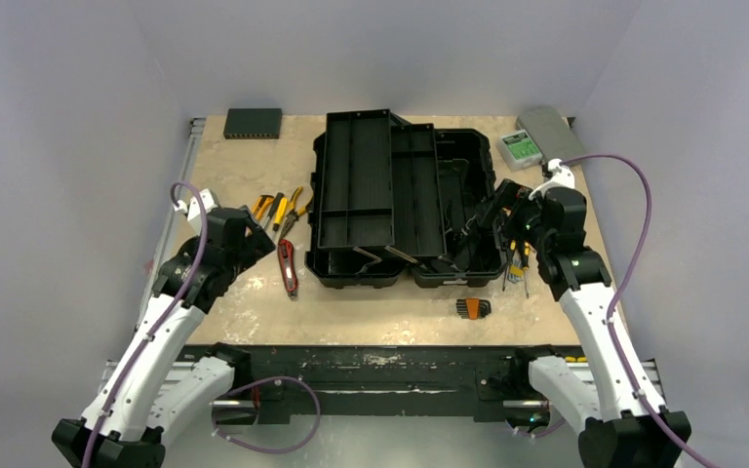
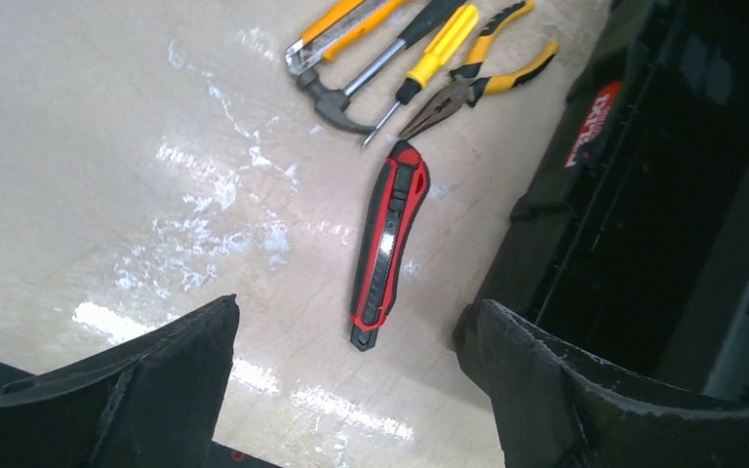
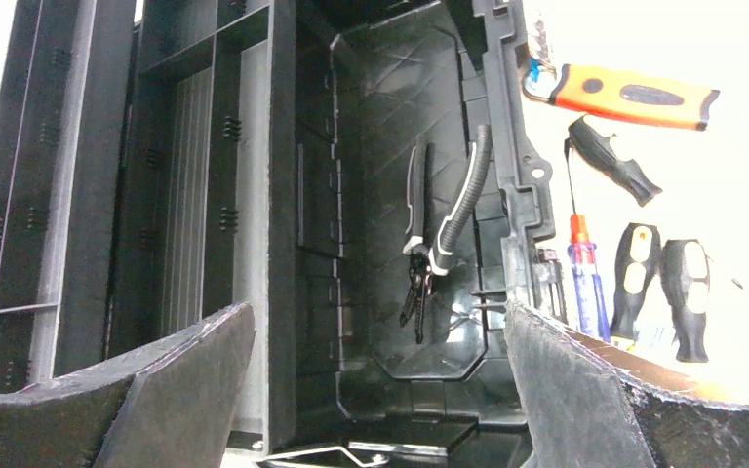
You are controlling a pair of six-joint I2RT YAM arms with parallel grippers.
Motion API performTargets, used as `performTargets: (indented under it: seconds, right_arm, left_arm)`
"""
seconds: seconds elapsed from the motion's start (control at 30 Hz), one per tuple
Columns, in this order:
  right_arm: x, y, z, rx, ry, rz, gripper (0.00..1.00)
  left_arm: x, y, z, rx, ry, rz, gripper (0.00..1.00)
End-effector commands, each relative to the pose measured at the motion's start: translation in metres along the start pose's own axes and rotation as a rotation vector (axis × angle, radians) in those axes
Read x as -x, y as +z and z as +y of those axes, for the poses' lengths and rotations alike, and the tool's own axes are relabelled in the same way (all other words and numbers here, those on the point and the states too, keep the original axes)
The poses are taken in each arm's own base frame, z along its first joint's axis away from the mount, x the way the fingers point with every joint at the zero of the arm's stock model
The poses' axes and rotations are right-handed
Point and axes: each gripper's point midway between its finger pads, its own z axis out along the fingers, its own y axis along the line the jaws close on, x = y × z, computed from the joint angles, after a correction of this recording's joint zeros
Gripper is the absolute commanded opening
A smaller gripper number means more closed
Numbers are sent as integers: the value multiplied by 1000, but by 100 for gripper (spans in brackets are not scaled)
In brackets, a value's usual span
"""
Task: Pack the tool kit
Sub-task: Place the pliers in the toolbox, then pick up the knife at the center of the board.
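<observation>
The black toolbox lies open mid-table, its tray and lid on the left and its deep base on the right. My left gripper is open and empty, above a red and black utility knife that lies between its fingers beside the toolbox wall. Yellow-handled pliers, a screwdriver and a hammer lie beyond the knife. My right gripper is open and empty over the base, where black-handled pliers lie.
Right of the toolbox lie an orange-handled tool, screwdrivers and black handles. A hex key set lies in front. A thin black device is at the back left, and a grey case at the back right.
</observation>
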Motion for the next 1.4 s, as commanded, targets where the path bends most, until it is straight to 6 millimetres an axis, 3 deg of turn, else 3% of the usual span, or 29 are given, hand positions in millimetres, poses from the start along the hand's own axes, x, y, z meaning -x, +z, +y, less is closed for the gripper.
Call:
performTargets:
  seconds: [0.0, 0.47, 0.8, 1.1, 1.37]
  right_arm:
    - [7, -10, -8, -29, -9, -75, 99]
    - [-8, -10, -15, -21, 1, -91, 99]
    - [-22, -3, -25, 2, 5, -156, 99]
    - [-35, -2, -32, 46, 18, -247, 99]
    - [-47, -5, -28, 137, 6, -314, 99]
  left_arm:
    - [-7, 11, 1, -23, -115, 46, 88]
    - [-44, 56, 27, 138, -292, 221, 83]
    - [-55, 72, 37, 187, -293, 219, 81]
    - [-70, 90, 38, 215, -276, 271, 74]
    - [-78, 104, 45, 262, -243, 291, 71]
